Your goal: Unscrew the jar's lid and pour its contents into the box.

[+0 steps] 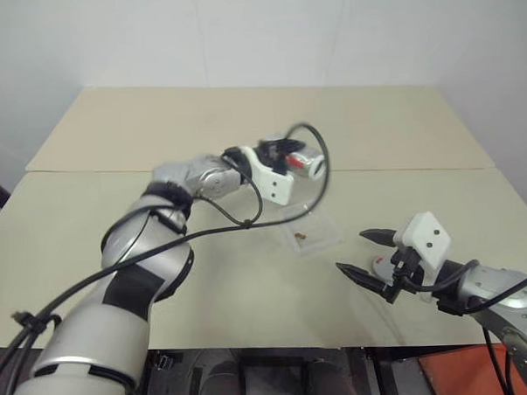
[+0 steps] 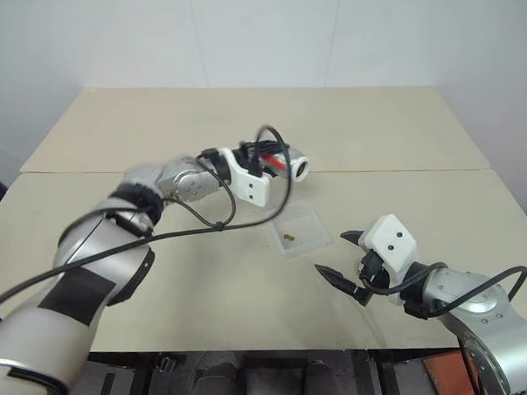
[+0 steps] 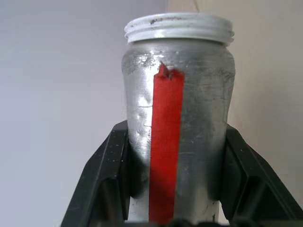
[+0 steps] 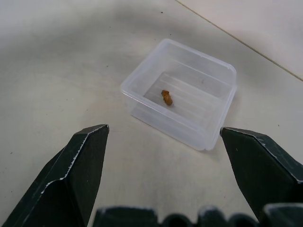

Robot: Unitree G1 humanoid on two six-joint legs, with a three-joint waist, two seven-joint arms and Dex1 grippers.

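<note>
The box [image 4: 182,104] is the reference landmark. It sits on the table [image 1: 199,122], open side up, with the contents [image 4: 166,97], 1 small brown piece, lying on its floor.

The left gripper [image 1: 284,157] is clamped on the jar [image 2: 290,165], with 1 black finger pressed against each side of the body, as the left wrist view shows. The jar is held in the air, above the box and on its far side, not touching it. The jar's long axis lies roughly level, and the mouth faces away from the left wrist toward the robot's right. The threaded rim [image 3: 179,27] is bare; the lid is already off. From the head views, the mouth appears to sit beyond the box's far edge rather than directly over the tray.

The right gripper [image 2: 343,257] is spread wide and holds nothing. It hovers near the box, on the near right side, fingers aimed toward it. A small grey and red object sits on the table close by this gripper; whether it is the lid cannot be confirmed.

Judgement: with the piece in the box, pouring appears complete. The coming move depends on the jar's level axis: the left wrist must roll it upright before setting it down beside the box. The left arm carries this move; the right is nearer the box but idle.
</note>
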